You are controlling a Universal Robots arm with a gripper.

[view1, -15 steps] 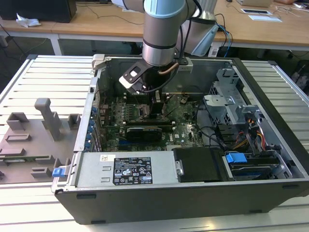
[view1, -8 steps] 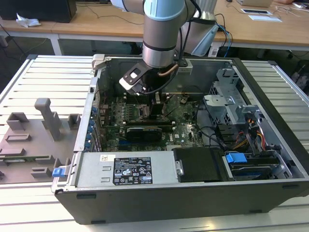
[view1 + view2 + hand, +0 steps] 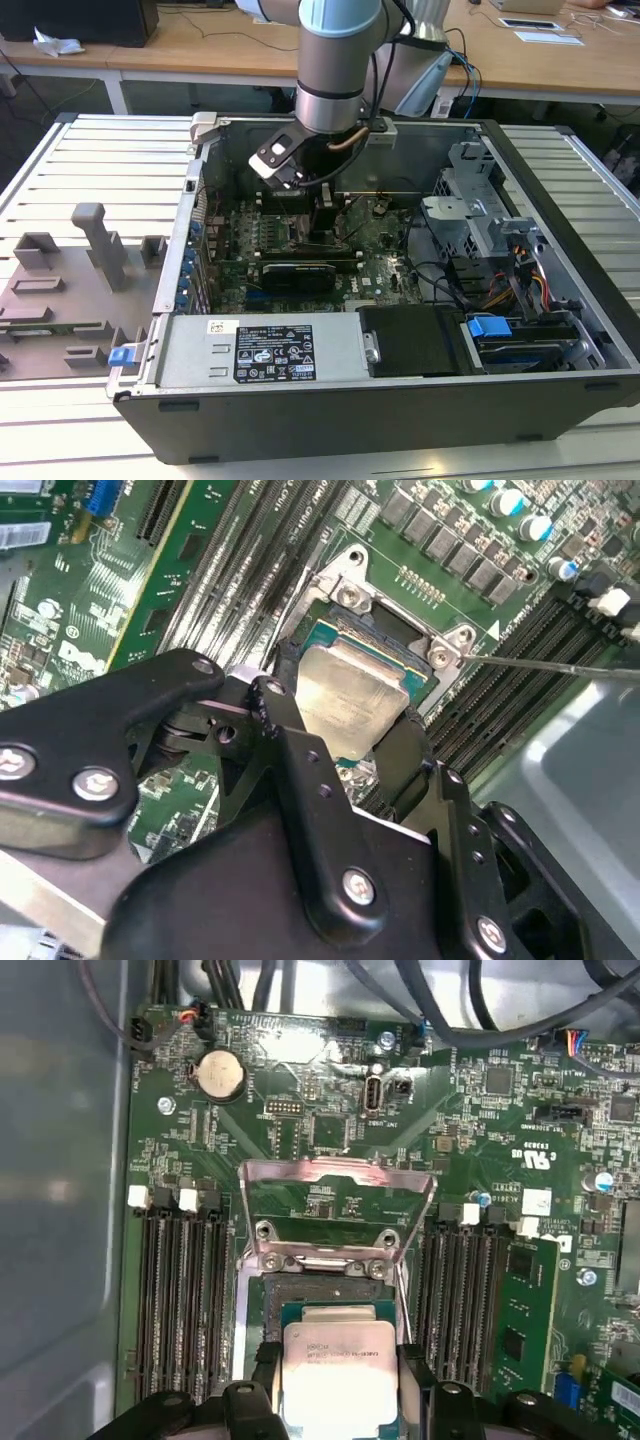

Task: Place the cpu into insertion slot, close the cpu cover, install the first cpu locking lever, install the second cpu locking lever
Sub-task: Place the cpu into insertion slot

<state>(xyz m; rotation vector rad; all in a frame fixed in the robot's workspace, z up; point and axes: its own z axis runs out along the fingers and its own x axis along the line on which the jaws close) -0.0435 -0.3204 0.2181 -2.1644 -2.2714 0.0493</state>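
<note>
The computer case (image 3: 300, 420) lies open on its side and contains the motherboard (image 3: 385, 255). The arm reaches down into the case, over the insertion slot (image 3: 272, 1295). The slot sits between two banks of long memory slots (image 3: 180, 1300), one bank on either side. One slot in the bank holds a green memory module (image 3: 525, 1310); the slots nearest the insertion slot look vacant. The cpu cover (image 3: 330, 1169) is hinged at one edge of the insertion slot and stands swung up and away from it, leaving the slot uncovered. A thin locking lever (image 3: 560, 665) runs free just beside the slot, unlatched. The cpu (image 3: 338, 1370) is directly over the slot, silver face up. Whether it is seated or just above the contacts cannot be told. The gripper (image 3: 345, 725) is clamped on the cpu, with one of the fingers (image 3: 266, 1362) against each of two opposite edges. The step in hand is judged to be placement of the chip. Keep it level and square to the slot's rim. Allow no sideways drift, apply no downward force, and keep the fingers off the raised cover and the lever.
</note>
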